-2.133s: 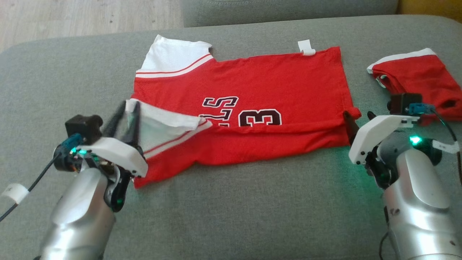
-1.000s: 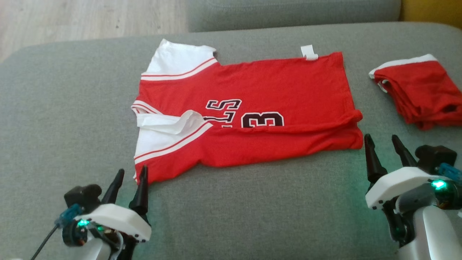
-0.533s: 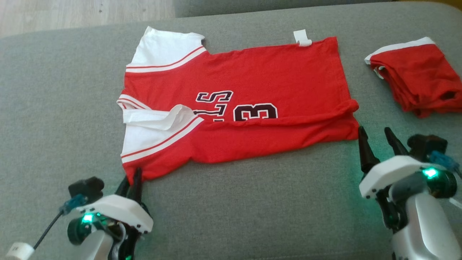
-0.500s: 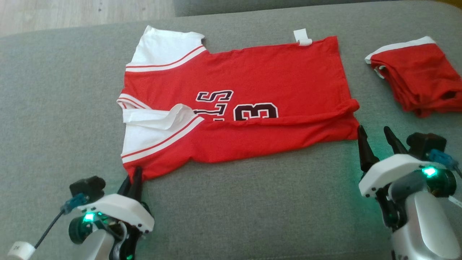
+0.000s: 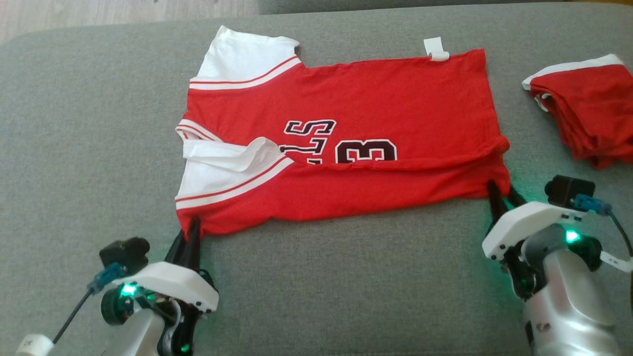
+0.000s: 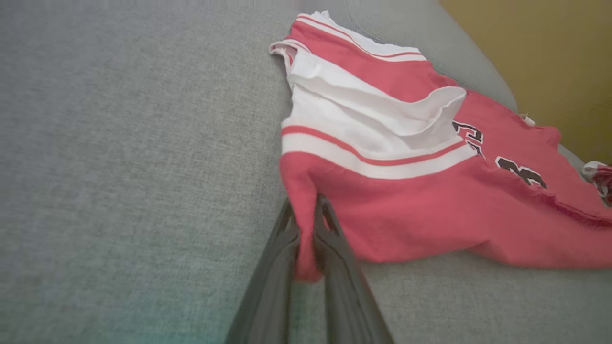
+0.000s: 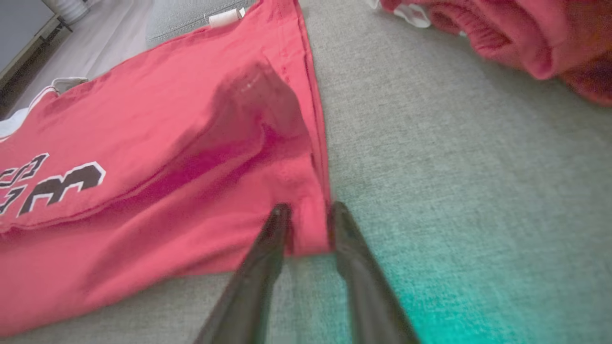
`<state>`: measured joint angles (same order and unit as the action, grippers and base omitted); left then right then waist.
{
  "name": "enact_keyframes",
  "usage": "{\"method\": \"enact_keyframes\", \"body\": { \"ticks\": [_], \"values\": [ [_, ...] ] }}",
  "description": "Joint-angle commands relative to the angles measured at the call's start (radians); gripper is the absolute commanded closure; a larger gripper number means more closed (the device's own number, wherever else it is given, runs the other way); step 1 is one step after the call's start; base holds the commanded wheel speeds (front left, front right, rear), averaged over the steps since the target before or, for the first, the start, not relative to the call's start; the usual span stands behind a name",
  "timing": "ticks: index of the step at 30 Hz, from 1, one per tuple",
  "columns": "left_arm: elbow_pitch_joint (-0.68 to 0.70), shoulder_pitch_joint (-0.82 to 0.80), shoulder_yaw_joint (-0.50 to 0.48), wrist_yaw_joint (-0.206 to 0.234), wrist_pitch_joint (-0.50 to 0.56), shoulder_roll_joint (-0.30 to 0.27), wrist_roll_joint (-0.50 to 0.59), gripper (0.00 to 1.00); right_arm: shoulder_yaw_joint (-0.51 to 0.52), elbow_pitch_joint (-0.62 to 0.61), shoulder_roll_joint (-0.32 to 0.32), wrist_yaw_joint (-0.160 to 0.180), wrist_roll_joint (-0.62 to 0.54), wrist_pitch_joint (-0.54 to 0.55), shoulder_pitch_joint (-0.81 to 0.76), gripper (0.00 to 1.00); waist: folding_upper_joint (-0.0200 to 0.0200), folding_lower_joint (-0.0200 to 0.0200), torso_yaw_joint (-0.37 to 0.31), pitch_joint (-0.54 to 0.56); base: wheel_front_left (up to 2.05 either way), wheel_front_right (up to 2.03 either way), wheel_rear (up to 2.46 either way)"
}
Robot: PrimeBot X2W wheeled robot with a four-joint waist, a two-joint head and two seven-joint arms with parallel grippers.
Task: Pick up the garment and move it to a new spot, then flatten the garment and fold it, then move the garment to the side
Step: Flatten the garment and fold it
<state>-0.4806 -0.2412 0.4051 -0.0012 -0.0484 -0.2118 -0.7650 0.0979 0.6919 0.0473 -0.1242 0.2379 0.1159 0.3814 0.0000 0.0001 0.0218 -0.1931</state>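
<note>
Garment (image 5: 371, 99) — wrist views make plain: left jaws pinch one corner, right jaws stand narrow astride another.

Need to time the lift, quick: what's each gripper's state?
Left gripper: shut on the jersey, at its near left corner.
Right gripper: straddling the jersey's near hem corner; grip cannot be told.

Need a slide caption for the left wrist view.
Left gripper shut on the near corner of the red-and-white jersey, which lies on the grey fabric cushion.
</note>
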Motion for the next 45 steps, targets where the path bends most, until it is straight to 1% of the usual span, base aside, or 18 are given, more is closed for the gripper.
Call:
{"method": "enact_keyframes", "body": {
  "ticks": [1, 6, 12, 17, 18, 20, 24, 29, 30, 31, 32, 33, 34, 35, 36, 41, 45],
  "values": [
    [0.035, -0.036, -0.041, -0.001, -0.021, -0.027, 0.006, 1.0, -0.032, -0.007, 0.003, -0.007, 0.02, -0.014, 0.034, 1.0, 0.0, -0.0001, 0.0, 0.004, 0.0, 0.0, 0.0],
    [0.085, -0.037, -0.047, 0.002, -0.037, -0.055, 0.018, 1.0, -0.034, -0.007, 0.003, -0.007, 0.035, -0.036, 0.06, 1.0, 0.0, -0.0001, -0.006, 0.029, 0.0, 0.0, 0.0],
    [0.216, -0.007, -0.051, 0.018, -0.025, -0.107, 0.035, 1.0, -0.018, -0.091, 0.003, -0.007, 0.032, 0.003, 0.04, 1.0, 0.0, -0.0001, -0.012, 0.07, 0.0, 0.0, 0.0],
    [0.341, 0.088, -0.032, 0.044, 0.03, -0.149, 0.039, 1.0, -0.019, -0.213, 0.003, -0.007, 0.045, 0.064, -0.065, 1.0, 0.0, -0.0001, -0.011, 0.098, 0.0, 0.0, 0.0],
    [0.341, 0.088, -0.032, 0.044, 0.03, -0.149, 0.039, 1.0, -0.019, -0.213, 0.003, -0.007, 0.045, 0.064, -0.065, 1.0, 0.0, -0.0001, -0.011, 0.098, 0.0, 0.0, 0.0],
    [0.38, 0.135, -0.024, 0.057, 0.049, -0.158, 0.035, 1.0, -0.016, -0.268, 0.003, -0.007, 0.05, 0.09, -0.124, 1.0, 0.0, -0.0001, -0.01, 0.104, 0.0, 0.0, 0.0],
    [0.426, 0.221, -0.025, 0.084, 0.056, -0.157, 0.014, 1.0, 0.001, -0.369, 0.003, -0.007, 0.061, 0.125, -0.246, 1.0, 0.0, -0.0001, -0.012, 0.111, 0.0, 0.0, 0.0],
    [0.434, 0.294, -0.019, 0.104, 0.056, -0.149, -0.002, 1.0, 0.008, -0.438, 0.003, -0.007, 0.089, 0.143, -0.353, 1.0, 0.0, -0.0001, -0.024, 0.116, 0.0, 0.0, 0.0],
    [0.431, 0.303, -0.018, 0.108, 0.056, -0.15, -0.004, 1.0, 0.008, -0.444, 0.003, -0.007, 0.093, 0.142, -0.366, 0.92, 0.0, -0.0001, -0.028, 0.117, 0.0, 0.0, 0.0],
    [0.429, 0.31, -0.016, 0.111, 0.059, -0.151, -0.002, 1.0, 0.007, -0.448, 0.003, -0.007, 0.097, 0.141, -0.377, 0.75, 0.0, -0.0001, -0.03, 0.118, 0.0, 0.0, 0.0],
    [0.426, 0.315, -0.014, 0.114, 0.061, -0.153, -0.003, 1.0, 0.007, -0.451, 0.003, -0.007, 0.097, 0.138, -0.386, 0.22, 0.0, -0.0001, -0.032, 0.12, 0.0, 0.0, 0.0],
    [0.424, 0.319, -0.015, 0.115, 0.062, -0.154, -0.004, 1.0, 0.008, -0.453, 0.003, -0.007, 0.096, 0.134, -0.393, 0.0, 0.0, -0.0001, -0.034, 0.121, 0.0, 0.0, 0.0],
    [0.422, 0.321, -0.016, 0.117, 0.062, -0.156, -0.004, 0.65, 0.007, -0.454, 0.003, -0.007, 0.095, 0.132, -0.399, 0.0, 0.0, -0.0001, -0.035, 0.122, 0.0, 0.0, 0.0],
    [0.421, 0.322, -0.018, 0.118, 0.063, -0.159, -0.005, 0.45, 0.008, -0.456, 0.003, -0.007, 0.095, 0.129, -0.405, 0.0, 0.0, -0.0001, -0.037, 0.124, 0.0, 0.0, 0.0],
    [0.42, 0.321, -0.02, 0.118, 0.064, -0.162, -0.006, 0.0, 0.011, -0.459, 0.003, -0.007, 0.091, 0.125, -0.41, 0.0, 0.0, -0.0001, -0.039, 0.125, 0.0, 0.0, 0.0],
    [0.447, 0.295, -0.033, 0.121, 0.068, -0.195, 0.01, 0.0, 0.04, -0.49, 0.003, -0.007, 0.049, 0.102, -0.424, 0.0, 0.0, -0.0001, -0.048, 0.122, 0.0, 0.0, 0.0],
    [0.488, 0.218, -0.052, 0.117, 0.099, -0.254, 0.038, 0.0, 0.041, -0.53, 0.003, -0.007, 0.033, 0.092, -0.404, 0.0, 0.0, -0.0001, -0.06, 0.108, 0.0, 0.0, 0.0]
  ]
}}
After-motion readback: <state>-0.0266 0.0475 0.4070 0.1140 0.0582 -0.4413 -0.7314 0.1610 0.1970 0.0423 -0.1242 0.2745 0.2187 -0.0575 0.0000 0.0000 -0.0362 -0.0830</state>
